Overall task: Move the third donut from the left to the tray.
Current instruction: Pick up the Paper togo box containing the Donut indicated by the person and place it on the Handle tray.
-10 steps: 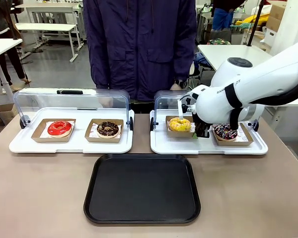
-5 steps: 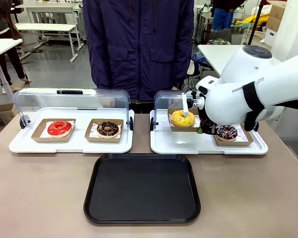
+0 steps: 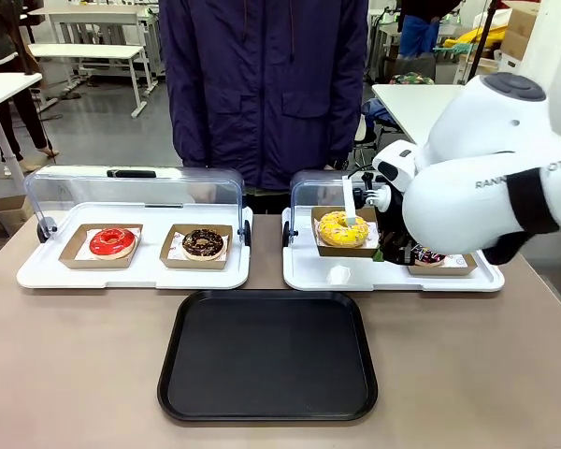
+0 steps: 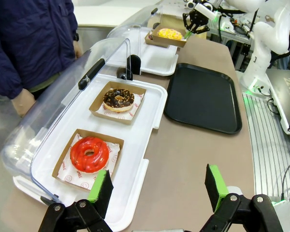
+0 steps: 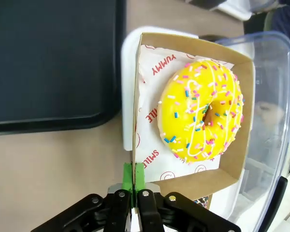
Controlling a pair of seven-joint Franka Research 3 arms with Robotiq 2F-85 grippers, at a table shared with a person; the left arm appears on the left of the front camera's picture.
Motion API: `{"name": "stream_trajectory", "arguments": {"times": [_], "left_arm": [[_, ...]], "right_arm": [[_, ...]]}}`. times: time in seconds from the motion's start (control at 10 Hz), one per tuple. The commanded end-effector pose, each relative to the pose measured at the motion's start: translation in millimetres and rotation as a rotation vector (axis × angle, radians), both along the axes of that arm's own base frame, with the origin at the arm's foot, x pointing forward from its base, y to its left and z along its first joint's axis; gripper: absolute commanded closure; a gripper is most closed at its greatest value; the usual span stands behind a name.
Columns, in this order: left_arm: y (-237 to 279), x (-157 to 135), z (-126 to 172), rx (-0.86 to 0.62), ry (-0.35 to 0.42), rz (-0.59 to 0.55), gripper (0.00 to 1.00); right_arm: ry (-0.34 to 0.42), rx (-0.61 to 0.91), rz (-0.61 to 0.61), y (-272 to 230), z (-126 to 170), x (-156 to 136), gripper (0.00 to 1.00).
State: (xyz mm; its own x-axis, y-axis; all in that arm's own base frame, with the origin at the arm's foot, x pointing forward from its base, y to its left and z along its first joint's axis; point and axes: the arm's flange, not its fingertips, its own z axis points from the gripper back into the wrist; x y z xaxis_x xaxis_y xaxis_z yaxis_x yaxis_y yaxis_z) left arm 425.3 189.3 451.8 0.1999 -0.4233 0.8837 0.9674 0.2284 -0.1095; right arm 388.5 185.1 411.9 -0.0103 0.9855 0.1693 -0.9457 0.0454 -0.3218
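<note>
The third donut from the left [image 3: 342, 227], yellow-iced with sprinkles, lies in a brown cardboard holder [image 3: 341, 247]. My right gripper [image 3: 385, 251] is shut on that holder's edge and keeps it a little above the right white display tray [image 3: 309, 273]. In the right wrist view the green pads [image 5: 134, 178] pinch the cardboard wall beside the donut [image 5: 200, 123]. The black tray [image 3: 267, 355] lies at the near middle of the table, with nothing on it. My left gripper [image 4: 157, 186] hangs open over the table's left end, near the red donut [image 4: 89, 153].
The left white display tray [image 3: 131, 271] holds a red donut [image 3: 112, 241] and a chocolate donut [image 3: 203, 243]. A sprinkled chocolate donut [image 3: 428, 254] sits partly behind my right arm. Both clear lids stand open. A person in a dark jacket [image 3: 262, 84] stands at the far side.
My right gripper has lifted the cardboard holder with the yellow donut off the right display tray. The arm has risen and swung right.
</note>
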Motion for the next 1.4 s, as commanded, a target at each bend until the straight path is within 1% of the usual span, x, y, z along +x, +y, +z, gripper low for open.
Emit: {"name": "stream_trajectory", "arguments": {"times": [0.0, 0.2, 0.4, 0.5, 0.6, 0.7, 0.8, 1.1, 1.2, 1.3], "left_arm": [[-1.2, -1.8, 1.7, 0.004, 0.003, 0.000, 0.00], [-1.2, -1.8, 1.7, 0.004, 0.003, 0.000, 0.00], [-1.2, -1.8, 1.7, 0.004, 0.003, 0.000, 0.00], [-1.2, -1.8, 1.7, 0.004, 0.003, 0.000, 0.00], [-1.2, -1.8, 1.7, 0.004, 0.003, 0.000, 0.00], [-1.2, -1.8, 1.7, 0.004, 0.003, 0.000, 0.00], [-1.2, -1.8, 1.7, 0.004, 0.003, 0.000, 0.00], [-1.2, -1.8, 1.7, 0.004, 0.003, 0.000, 0.00], [-1.2, -1.8, 1.7, 0.004, 0.003, 0.000, 0.00], [-1.2, -1.8, 1.7, 0.004, 0.003, 0.000, 0.00]], "right_arm": [[0.013, 0.040, -0.032, 7.3, 7.2, -28.8, 0.98], [0.018, 0.053, -0.049, 18.7, 6.9, -49.1, 0.98], [0.051, 0.078, -0.051, 36.7, 2.3, -68.8, 0.98], [0.054, 0.081, -0.064, 45.4, -0.9, -75.5, 0.98], [0.056, 0.084, -0.046, 52.8, -5.7, -77.3, 0.98], [0.010, 0.087, -0.032, 51.7, -6.6, -74.0, 0.98], [0.050, 0.058, -0.030, 59.3, 12.1, -53.1, 0.98], [0.051, 0.061, -0.024, 62.9, 10.7, -54.6, 0.98], [0.005, 0.058, -0.044, 81.8, 3.4, -76.6, 0.98], [-0.024, 0.041, -0.094, 91.6, -1.7, -92.3, 0.98]]}}
